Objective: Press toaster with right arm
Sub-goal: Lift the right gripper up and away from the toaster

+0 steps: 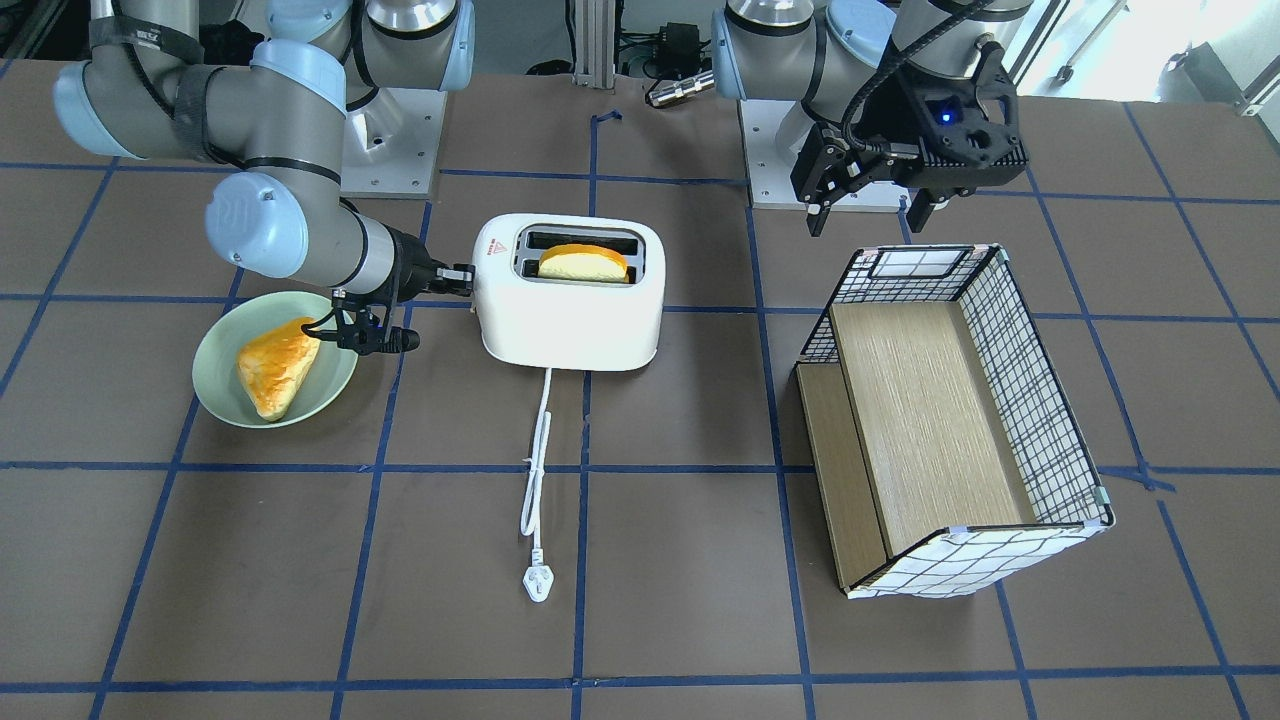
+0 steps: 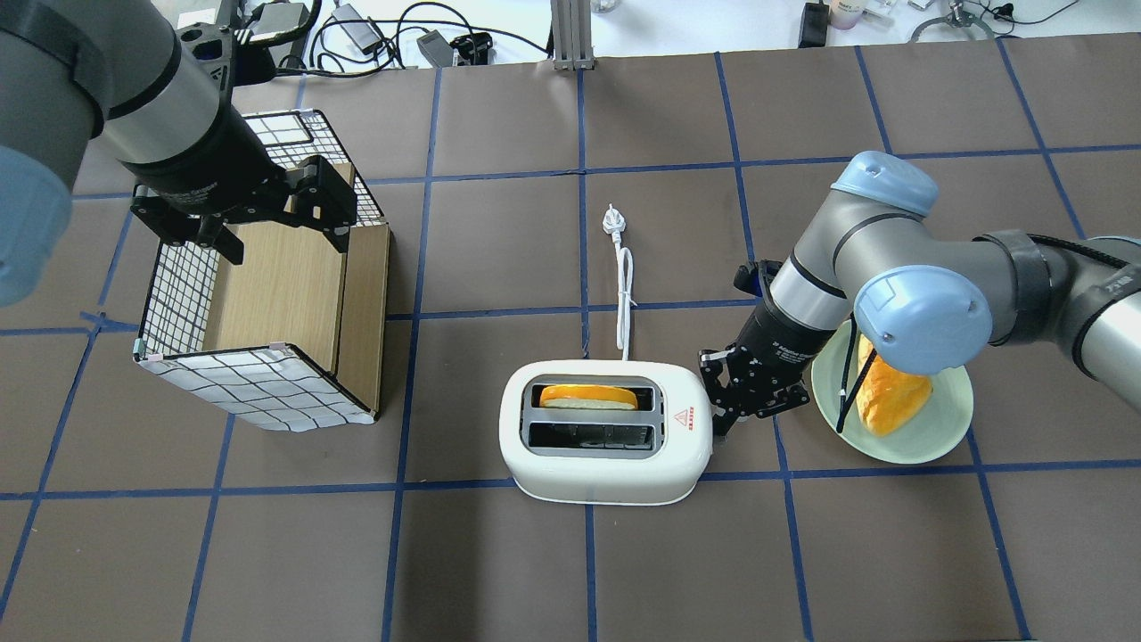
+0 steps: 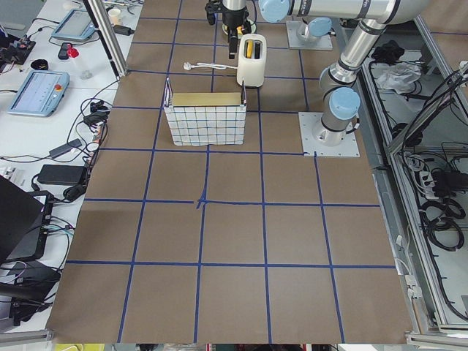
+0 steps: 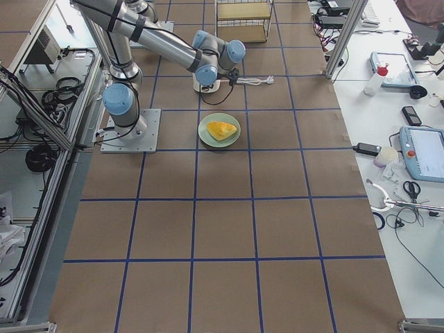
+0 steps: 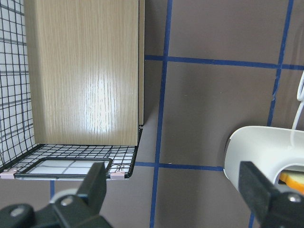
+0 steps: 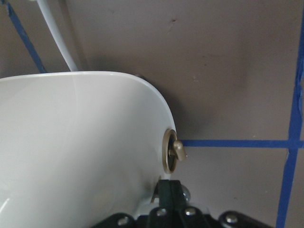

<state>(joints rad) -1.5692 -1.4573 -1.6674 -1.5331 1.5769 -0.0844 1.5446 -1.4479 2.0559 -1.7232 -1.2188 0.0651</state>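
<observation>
Although the right arm's black gripper (image 2: 718, 417), jaws closed and empty, touches the white rounded plastic toaster (image 2: 606, 464), the press looks unfinished.

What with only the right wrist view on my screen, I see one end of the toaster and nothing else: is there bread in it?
Observer: Yes, one slice sits in the toaster's slot farther from the robot; the nearer slot is empty.
Operator: Is it plugged in?
Observer: No, the plug lies loose on the table.
Operator: Where's the other arm?
Observer: The left gripper hangs open over the wire basket, apart from the toaster.
</observation>
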